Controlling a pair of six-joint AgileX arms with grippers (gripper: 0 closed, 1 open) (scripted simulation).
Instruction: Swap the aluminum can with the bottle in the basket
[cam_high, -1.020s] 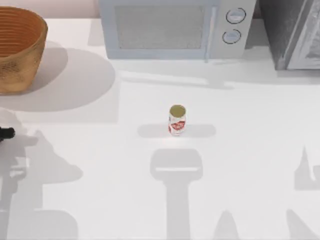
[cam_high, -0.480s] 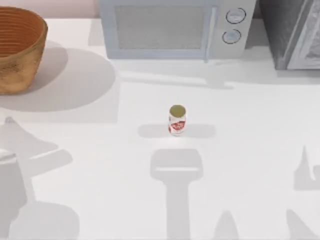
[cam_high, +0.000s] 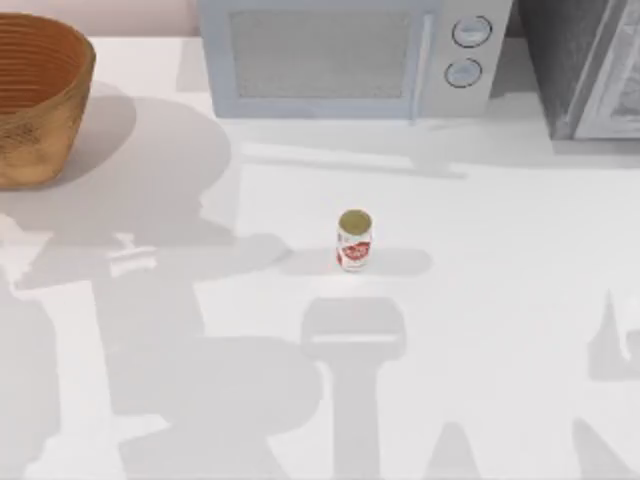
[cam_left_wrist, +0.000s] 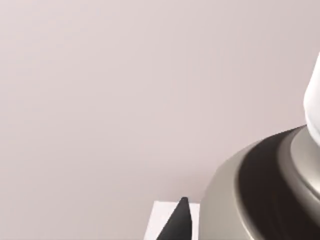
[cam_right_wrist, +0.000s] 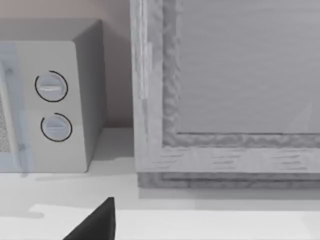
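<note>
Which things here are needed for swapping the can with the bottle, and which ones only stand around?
Needed for the job:
- aluminum can, upright near the table's middle
- basket, at the far left edge of the table

Only standing around:
- microwave, at the back
- grey framed appliance, at the back right
- table

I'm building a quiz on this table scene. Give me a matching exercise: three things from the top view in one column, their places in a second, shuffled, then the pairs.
Things:
1. aluminum can
2. basket
3. microwave

Places:
A. far left corner of the table
B. back edge, middle
C. upright near the table's middle

Pairs: 1-C, 2-A, 3-B
</note>
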